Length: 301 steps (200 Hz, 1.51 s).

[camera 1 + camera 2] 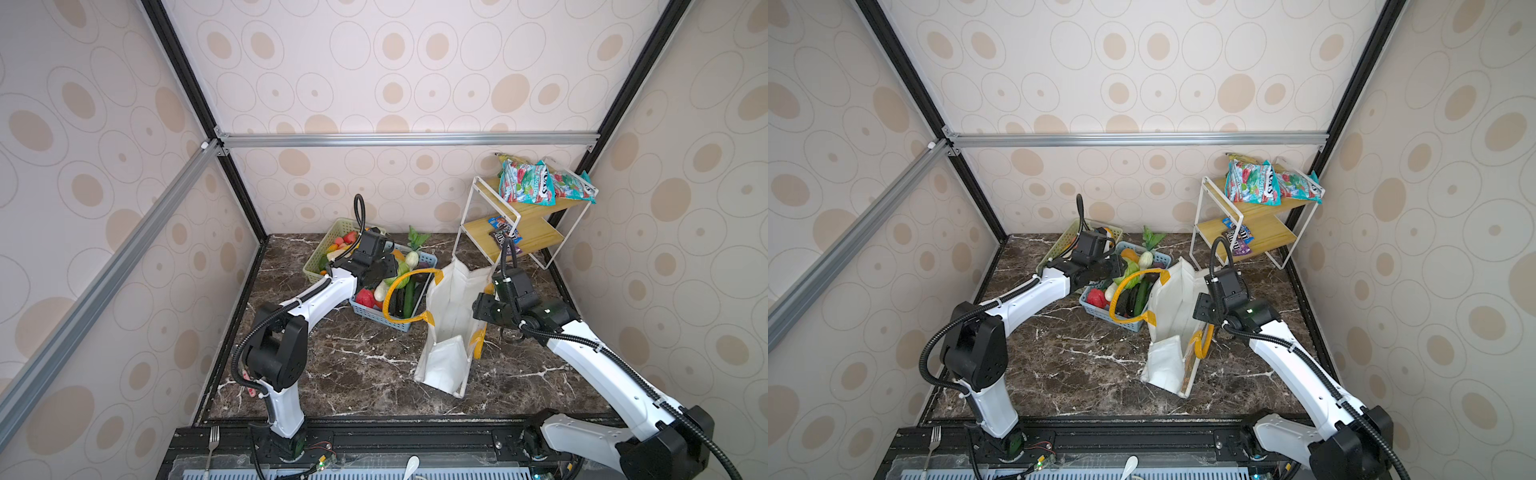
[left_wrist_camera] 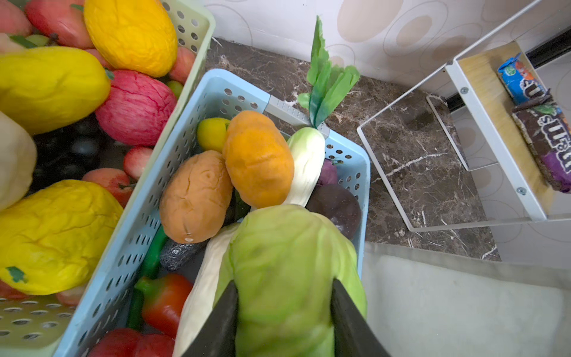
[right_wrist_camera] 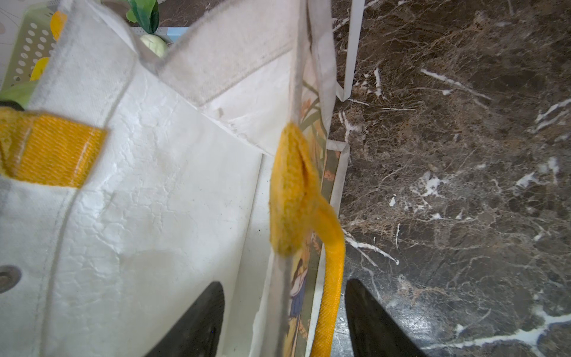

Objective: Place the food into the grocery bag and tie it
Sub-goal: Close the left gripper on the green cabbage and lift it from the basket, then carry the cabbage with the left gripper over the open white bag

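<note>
A round green cabbage (image 2: 287,262) lies on top of the food in the light blue basket (image 2: 234,83). My left gripper (image 2: 284,282) is shut on the cabbage, its two dark fingers pressing into either side. In both top views this gripper (image 1: 392,270) hangs over the basket. The white grocery bag (image 1: 449,307) stands open just right of the basket. One yellow handle (image 1: 388,299) droops over the basket. My right gripper (image 3: 283,282) is open astride the bag's right wall (image 3: 154,185). One finger is inside the bag and one outside, beside the other handle (image 3: 333,262).
A pale green basket (image 1: 320,253) of fruit stands behind the blue one. A leafy white radish (image 2: 306,160) leans on the blue basket's far end. A white wire rack (image 1: 523,224) with snack packets (image 1: 528,185) fills the back right corner. A fork (image 1: 212,436) lies on the front rail.
</note>
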Each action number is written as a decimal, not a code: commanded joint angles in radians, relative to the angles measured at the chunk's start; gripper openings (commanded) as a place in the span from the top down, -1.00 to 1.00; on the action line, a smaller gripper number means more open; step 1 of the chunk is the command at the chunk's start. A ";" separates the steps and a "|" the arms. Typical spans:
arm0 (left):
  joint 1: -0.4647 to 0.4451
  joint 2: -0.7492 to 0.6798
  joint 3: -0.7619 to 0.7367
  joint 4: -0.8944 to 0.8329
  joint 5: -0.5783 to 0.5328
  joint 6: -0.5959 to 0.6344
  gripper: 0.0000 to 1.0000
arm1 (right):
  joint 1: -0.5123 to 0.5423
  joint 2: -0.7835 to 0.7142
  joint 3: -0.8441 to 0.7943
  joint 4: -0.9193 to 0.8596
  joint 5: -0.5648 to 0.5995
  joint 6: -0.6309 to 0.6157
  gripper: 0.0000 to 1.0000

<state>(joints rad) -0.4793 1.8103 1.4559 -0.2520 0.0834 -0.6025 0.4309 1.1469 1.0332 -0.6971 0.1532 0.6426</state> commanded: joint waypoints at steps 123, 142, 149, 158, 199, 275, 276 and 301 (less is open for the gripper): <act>0.081 -0.168 0.129 -0.046 -0.037 0.095 0.28 | 0.003 -0.012 0.004 -0.030 -0.003 -0.001 -0.32; 0.069 -0.192 0.140 -0.034 0.011 0.087 0.29 | 0.003 -0.013 0.004 -0.026 -0.003 -0.002 -0.32; 0.062 -0.202 0.145 -0.029 0.025 0.084 0.30 | 0.003 -0.015 0.004 -0.025 -0.004 -0.003 -0.33; 0.047 -0.211 0.153 -0.027 0.039 0.086 0.30 | 0.003 -0.018 0.004 -0.024 -0.006 -0.003 -0.33; -0.024 -0.236 0.190 -0.009 0.109 0.074 0.30 | 0.002 -0.031 0.004 -0.027 -0.009 -0.008 -0.35; -0.241 -0.204 0.203 0.059 0.187 0.046 0.31 | 0.002 -0.064 0.018 -0.052 -0.020 -0.007 -0.37; -0.244 -0.203 0.203 0.059 0.187 0.046 0.31 | 0.003 -0.065 0.018 -0.053 -0.020 -0.006 -0.37; -0.319 -0.179 0.196 0.068 0.164 0.043 0.32 | 0.002 -0.069 0.024 -0.065 -0.021 -0.010 -0.37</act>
<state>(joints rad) -0.7387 1.6073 1.6104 -0.2329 0.2462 -0.5453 0.4309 1.0943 1.0332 -0.7246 0.1310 0.6376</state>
